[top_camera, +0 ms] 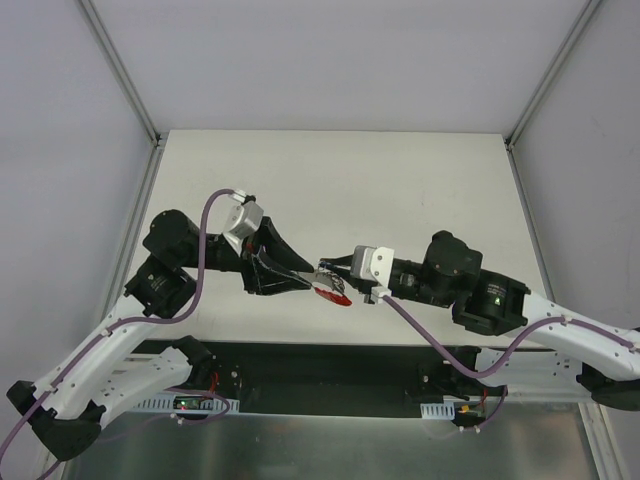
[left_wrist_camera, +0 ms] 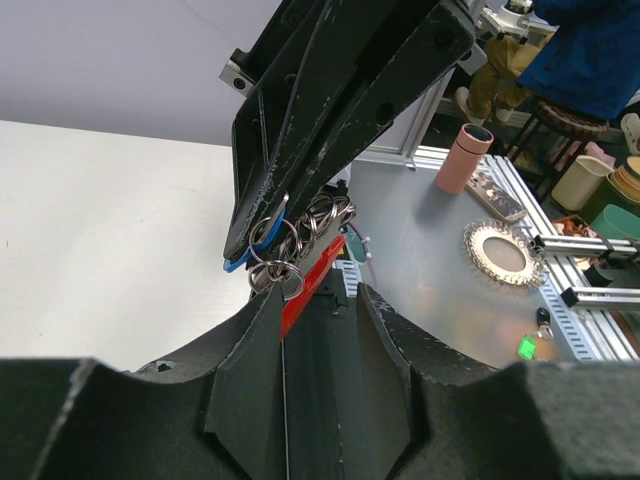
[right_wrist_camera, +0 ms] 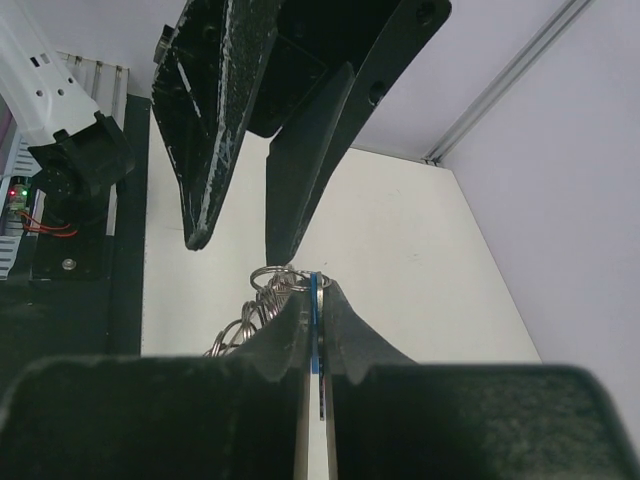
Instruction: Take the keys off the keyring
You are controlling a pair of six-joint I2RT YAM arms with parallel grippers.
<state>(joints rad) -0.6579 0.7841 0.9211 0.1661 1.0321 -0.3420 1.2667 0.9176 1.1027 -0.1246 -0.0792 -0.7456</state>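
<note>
The keyring hangs in the air between my two grippers above the near middle of the table. Its red tag point(top_camera: 330, 293) point(left_wrist_camera: 310, 285) lies along the inner face of one finger of my left gripper point(top_camera: 305, 280) point(left_wrist_camera: 318, 295), whose jaws stand apart around it. A cluster of silvery wire rings point(left_wrist_camera: 300, 245) point(right_wrist_camera: 262, 285) bunches just above the tag. My right gripper point(top_camera: 328, 268) point(right_wrist_camera: 315, 285) is shut on a thin blue-edged key point(right_wrist_camera: 316, 300) point(left_wrist_camera: 240, 262) of the keys, with a ring at its tips. The rest of the keys is hidden by the fingers.
The white table point(top_camera: 400, 190) spreads out behind the grippers, with grey walls and aluminium posts point(top_camera: 120, 70) around it. Off the near edge lies a metal shelf with a pink cup point(left_wrist_camera: 464, 158), a remote point(left_wrist_camera: 495, 195) and a round ring-shaped piece point(left_wrist_camera: 503, 252).
</note>
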